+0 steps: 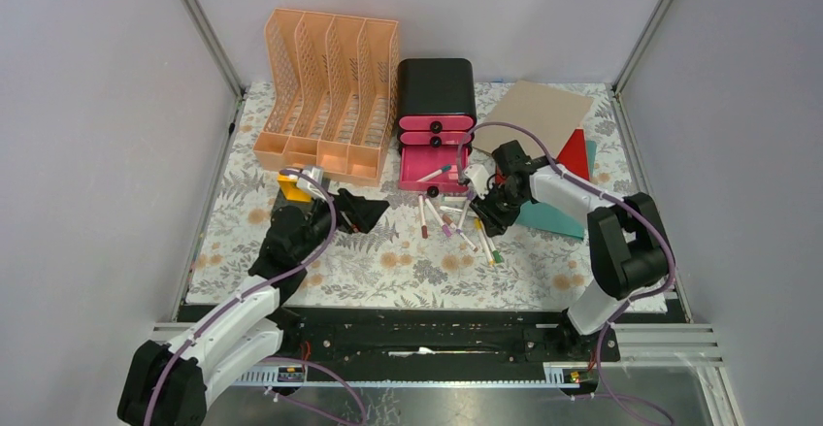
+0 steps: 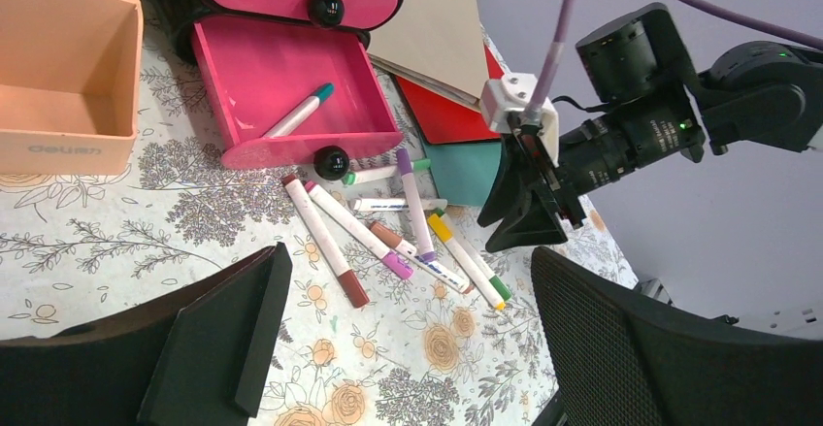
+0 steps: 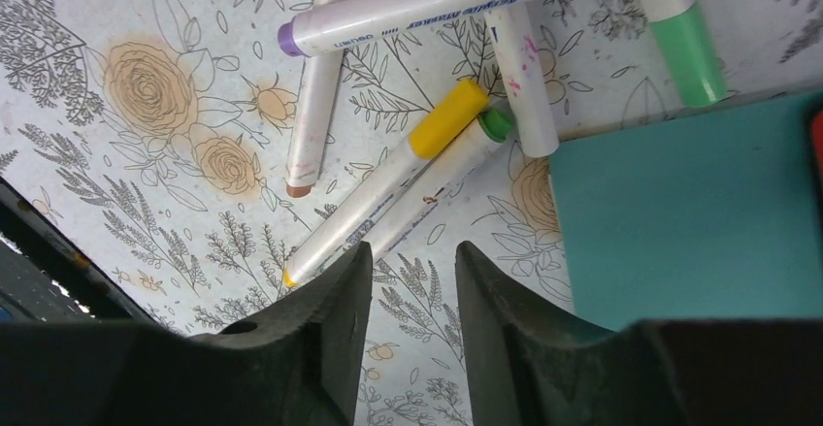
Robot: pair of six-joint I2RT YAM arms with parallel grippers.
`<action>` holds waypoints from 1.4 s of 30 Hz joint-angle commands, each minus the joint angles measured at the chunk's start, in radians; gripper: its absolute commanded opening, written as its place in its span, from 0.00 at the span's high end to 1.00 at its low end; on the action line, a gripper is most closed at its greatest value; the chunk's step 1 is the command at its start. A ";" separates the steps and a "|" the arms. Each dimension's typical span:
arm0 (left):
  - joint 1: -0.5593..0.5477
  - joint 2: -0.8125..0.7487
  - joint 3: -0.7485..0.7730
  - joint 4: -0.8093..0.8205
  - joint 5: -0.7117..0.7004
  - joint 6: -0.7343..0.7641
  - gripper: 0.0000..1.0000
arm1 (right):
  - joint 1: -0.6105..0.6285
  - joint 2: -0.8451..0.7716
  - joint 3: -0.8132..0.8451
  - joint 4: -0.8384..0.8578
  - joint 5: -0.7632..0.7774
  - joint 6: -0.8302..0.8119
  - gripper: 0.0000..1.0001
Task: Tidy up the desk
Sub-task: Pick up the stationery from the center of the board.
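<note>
Grey walls are standing around the desk (image 1: 388, 271) on three sides, and its flowered cloth is filling the whole floor inside the metal frame. At the back of it the rack (image 1: 330, 86) and the black box (image 1: 435, 81) are standing side by side, and the lowest drawer (image 2: 281, 77) is standing out with one teal marker (image 2: 301, 111) lying inside. Just in front of the drawer a heap of markers (image 1: 456, 222) is lying crossed on the cloth, and coloured sheets (image 1: 553, 154) are lying to the right of it. The right gripper (image 3: 412, 251) is hanging low at the edge of this heap, its fingers standing only a little apart with nothing between them. The yellow marker (image 3: 388, 188) and the green marker (image 3: 442, 179), touching each other along their length, are lying just ahead of the tips. The left gripper (image 1: 364, 211) is hovering in front of the rack, its fingers wide apart and empty. I am judging that the step in hand is taking one marker from the heap for the drawer. To do it well, the right fingers are needing to go down on both sides of one barrel only, across its length. Because the two markers are touching, I am thinking the outer side of the yellow one is the safer place, so that the neighbour is not being dragged along.
</note>
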State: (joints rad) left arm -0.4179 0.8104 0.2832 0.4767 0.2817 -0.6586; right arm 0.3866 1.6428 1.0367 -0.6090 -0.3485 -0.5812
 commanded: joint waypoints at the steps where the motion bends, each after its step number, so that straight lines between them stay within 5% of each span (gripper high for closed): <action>1: 0.004 -0.036 -0.019 0.011 -0.026 0.022 0.01 | -0.005 0.035 0.033 -0.037 0.022 0.027 0.59; 20: 0.004 -0.018 -0.027 0.029 -0.017 0.004 0.01 | -0.002 0.099 0.039 -0.038 0.018 0.056 0.63; 29: 0.004 -0.016 -0.027 0.035 -0.006 -0.006 0.01 | 0.013 0.121 0.038 -0.028 0.131 0.070 0.66; 42: 0.004 -0.025 -0.017 0.014 -0.002 -0.009 0.01 | 0.043 0.113 0.039 -0.035 0.134 0.055 0.57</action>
State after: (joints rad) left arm -0.4175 0.7940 0.2646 0.4503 0.2687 -0.6609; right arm 0.4068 1.7439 1.0634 -0.6357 -0.2459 -0.5083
